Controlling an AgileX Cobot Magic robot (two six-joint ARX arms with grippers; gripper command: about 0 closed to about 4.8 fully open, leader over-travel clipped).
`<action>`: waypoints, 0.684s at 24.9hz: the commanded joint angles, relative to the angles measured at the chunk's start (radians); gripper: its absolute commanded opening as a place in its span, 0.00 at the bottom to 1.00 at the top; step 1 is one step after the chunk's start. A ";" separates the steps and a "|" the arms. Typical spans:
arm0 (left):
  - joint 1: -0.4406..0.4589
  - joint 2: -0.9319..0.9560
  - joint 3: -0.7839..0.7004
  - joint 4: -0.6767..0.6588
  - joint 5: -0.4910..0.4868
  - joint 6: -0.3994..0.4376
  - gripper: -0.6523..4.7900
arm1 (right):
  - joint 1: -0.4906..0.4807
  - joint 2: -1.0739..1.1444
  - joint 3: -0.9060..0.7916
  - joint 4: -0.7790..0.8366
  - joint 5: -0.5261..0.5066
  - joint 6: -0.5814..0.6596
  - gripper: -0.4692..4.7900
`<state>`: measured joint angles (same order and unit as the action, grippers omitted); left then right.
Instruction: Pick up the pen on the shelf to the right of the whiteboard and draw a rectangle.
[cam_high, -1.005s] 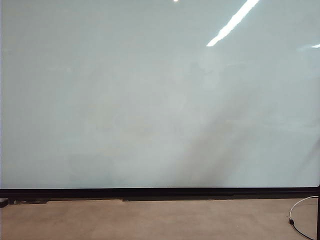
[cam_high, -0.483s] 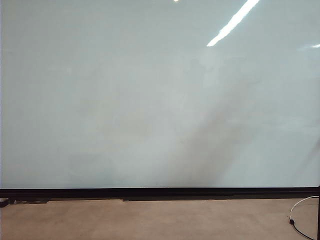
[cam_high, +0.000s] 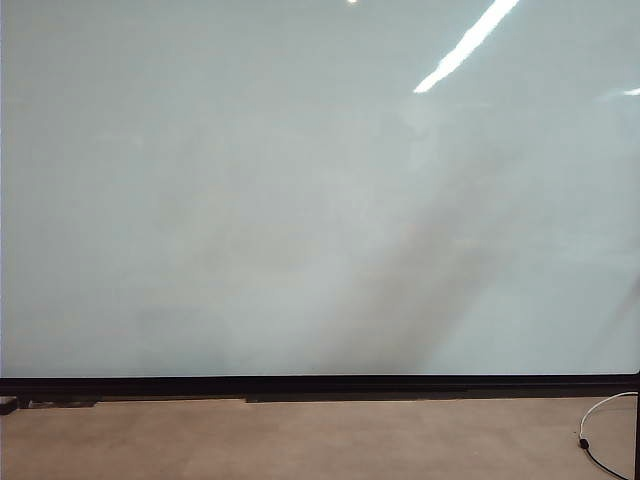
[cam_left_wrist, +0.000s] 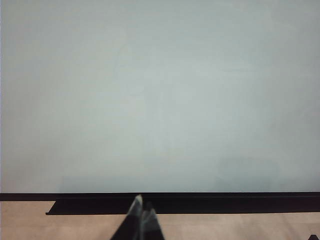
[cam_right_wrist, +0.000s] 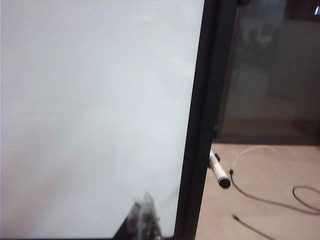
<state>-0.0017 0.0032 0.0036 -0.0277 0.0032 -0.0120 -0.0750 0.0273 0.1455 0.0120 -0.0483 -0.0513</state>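
The whiteboard (cam_high: 300, 200) fills the exterior view, glossy and pale, with a black bottom frame; neither gripper shows there. In the right wrist view the pen (cam_right_wrist: 218, 172), white with a dark end, sticks out from the black right frame (cam_right_wrist: 200, 125) of the whiteboard (cam_right_wrist: 95, 110). My right gripper (cam_right_wrist: 142, 207) is blurred, shut and empty, in front of the board and apart from the pen. My left gripper (cam_left_wrist: 143, 210) is shut and empty, low before the whiteboard (cam_left_wrist: 160, 100). No rectangle is in view. The shelf under the pen is too small to make out.
Tan floor (cam_high: 300, 440) runs below the board. A white cable (cam_high: 595, 440) lies at the board's lower right corner. Dark and white cables (cam_right_wrist: 260, 195) lie on the floor beyond the frame, near the pen. A dark glass wall (cam_right_wrist: 270, 65) stands behind.
The faint shadow on the right half of the board has shifted a little. Nothing else in the exterior view differs.
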 joint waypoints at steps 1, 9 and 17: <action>0.000 0.000 0.003 0.006 0.000 0.004 0.11 | -0.005 0.085 0.026 0.007 0.004 0.003 0.08; 0.000 0.000 0.003 0.006 0.000 0.004 0.11 | -0.006 0.387 0.043 0.230 0.006 -0.005 0.08; 0.000 0.000 0.003 0.006 0.000 0.004 0.11 | -0.097 0.640 0.044 0.455 -0.034 -0.010 0.08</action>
<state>-0.0017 0.0032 0.0036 -0.0277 0.0032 -0.0120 -0.1585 0.6521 0.1852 0.4057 -0.0509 -0.0605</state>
